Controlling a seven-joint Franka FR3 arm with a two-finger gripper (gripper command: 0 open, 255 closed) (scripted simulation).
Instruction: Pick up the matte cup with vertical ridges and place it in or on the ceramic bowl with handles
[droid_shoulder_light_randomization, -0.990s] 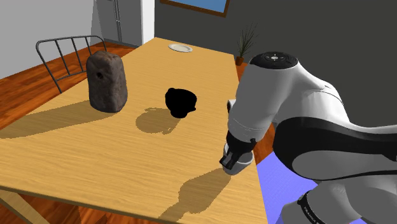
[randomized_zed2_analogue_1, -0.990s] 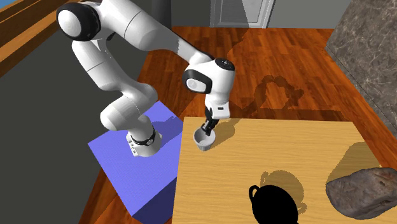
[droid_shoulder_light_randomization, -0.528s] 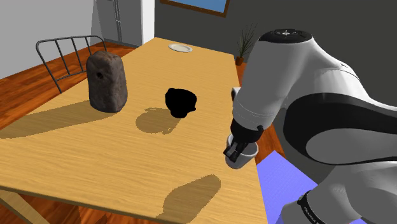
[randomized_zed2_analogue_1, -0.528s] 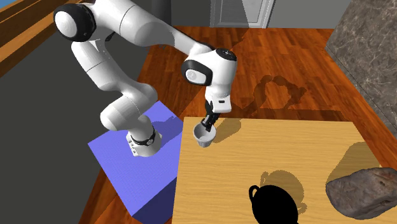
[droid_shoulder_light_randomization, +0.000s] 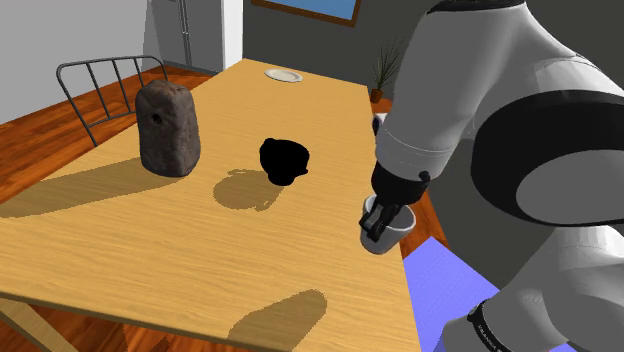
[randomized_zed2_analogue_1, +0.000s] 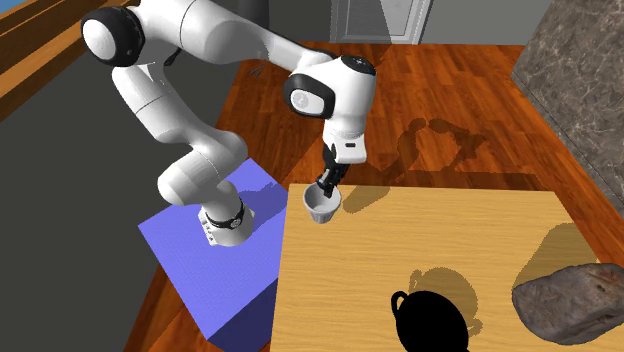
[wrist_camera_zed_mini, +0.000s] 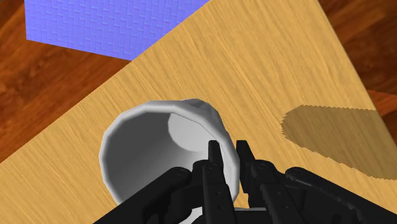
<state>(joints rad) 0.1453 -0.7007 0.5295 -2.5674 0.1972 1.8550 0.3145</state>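
A plain white cup (droid_shoulder_light_randomization: 388, 230) hangs above the wooden table (droid_shoulder_light_randomization: 200, 260) near the edge closest to the stand, lifted off the surface. My gripper (droid_shoulder_light_randomization: 377, 221) is shut on the cup's rim, one finger inside and one outside. In the second exterior view the cup (randomized_zed2_analogue_1: 320, 206) hangs under the gripper (randomized_zed2_analogue_1: 325, 191) over the table corner. The wrist view looks into the cup (wrist_camera_zed_mini: 162, 153) with the gripper (wrist_camera_zed_mini: 226, 153) clasping its wall. The bowl with handles (droid_shoulder_light_randomization: 283, 160) is drawn all black and sits mid-table, well apart from the cup; it also appears as the black bowl (randomized_zed2_analogue_1: 432, 320).
A large brown rock (droid_shoulder_light_randomization: 168, 128) stands on the table at the shoulder view's left. A small plate (droid_shoulder_light_randomization: 283, 75) lies at the far end. A metal chair (droid_shoulder_light_randomization: 105, 85) stands beyond the rock. The blue stand (randomized_zed2_analogue_1: 215, 260) adjoins the table edge.
The arm has risen, carrying the cup up off the table. Its shadow on the wood has slid away from the cup toward the table's near edge.
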